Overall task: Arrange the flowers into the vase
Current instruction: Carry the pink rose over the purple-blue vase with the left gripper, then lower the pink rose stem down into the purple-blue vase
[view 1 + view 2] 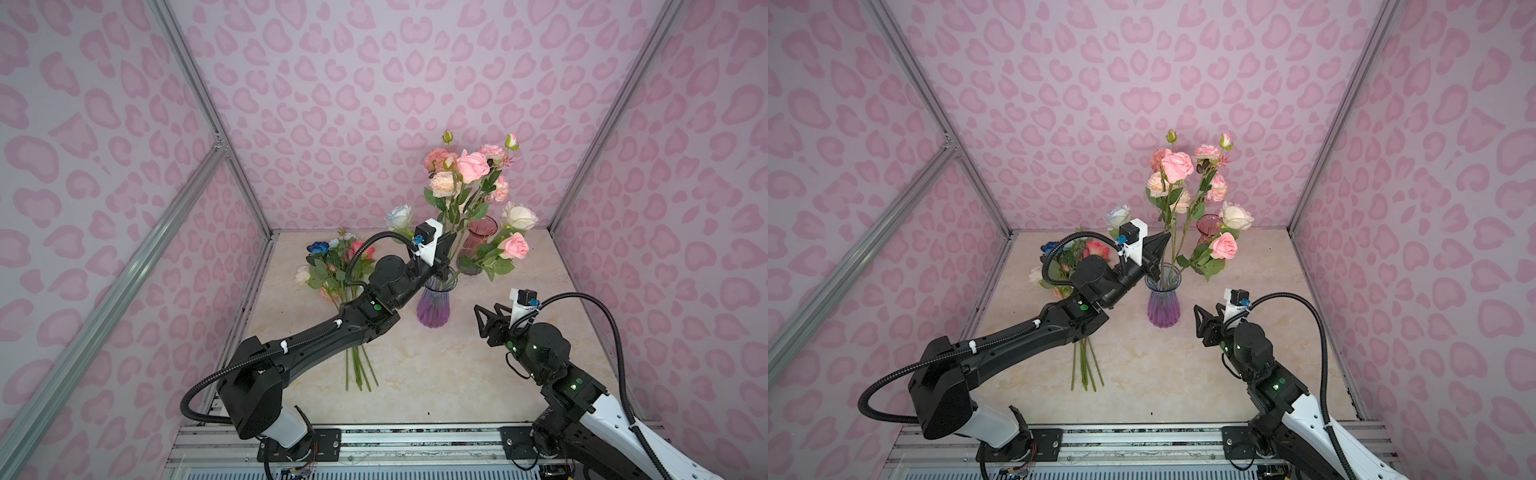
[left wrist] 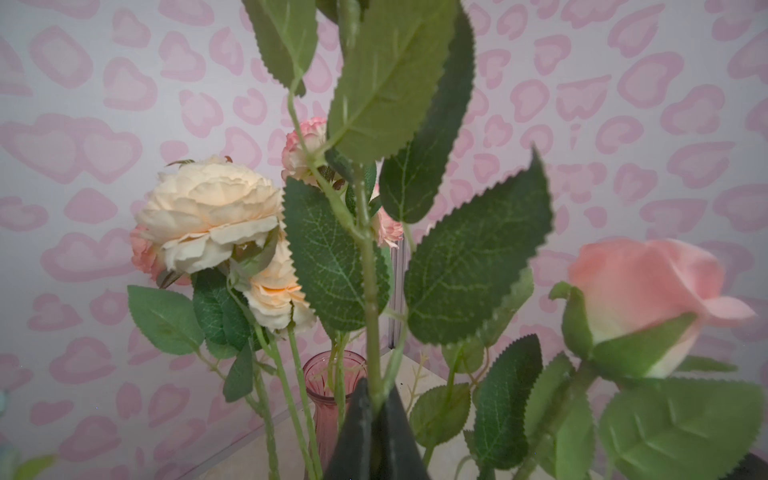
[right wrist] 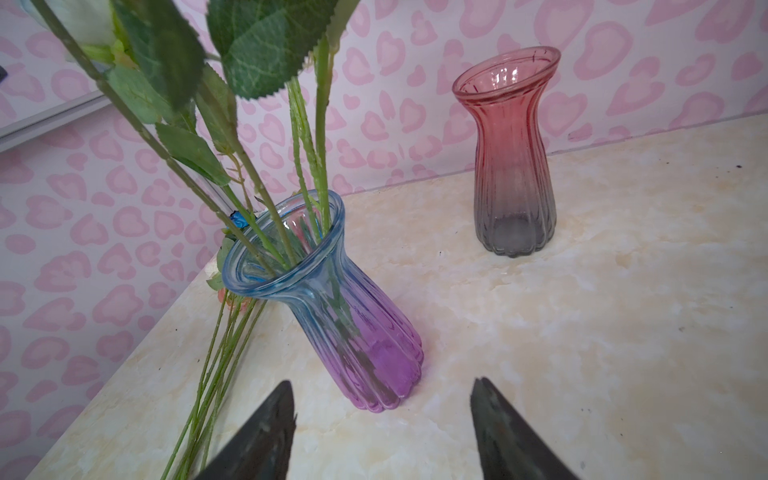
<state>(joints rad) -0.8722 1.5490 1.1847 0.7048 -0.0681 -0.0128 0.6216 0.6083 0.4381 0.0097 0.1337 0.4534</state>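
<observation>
The vase (image 1: 434, 309) (image 1: 1163, 309) (image 3: 345, 316) is ribbed glass, blue at the rim and purple at the base, and stands mid-table. Several flowers (image 1: 471, 166) (image 1: 1177, 166) stand in it: pink, peach and cream blooms on leafy stems. My left gripper (image 1: 446, 245) (image 1: 1163, 241) (image 2: 376, 399) hovers just above the vase's rim, shut on one upright green stem (image 2: 370, 257). More flowers (image 1: 332, 266) (image 1: 1067, 257) lie in a loose bunch on the table at the left, partly under the left arm. My right gripper (image 1: 487, 309) (image 1: 1206, 311) (image 3: 382, 399) is open and empty, to the right of the vase.
A second ribbed vase (image 1: 478, 245) (image 1: 1208, 226) (image 3: 511, 166), red fading to grey, stands empty behind the first, near the back wall. Pink patterned walls close in the marble-look table (image 1: 457, 374) on three sides. A metal rail (image 1: 415, 440) runs along the front edge.
</observation>
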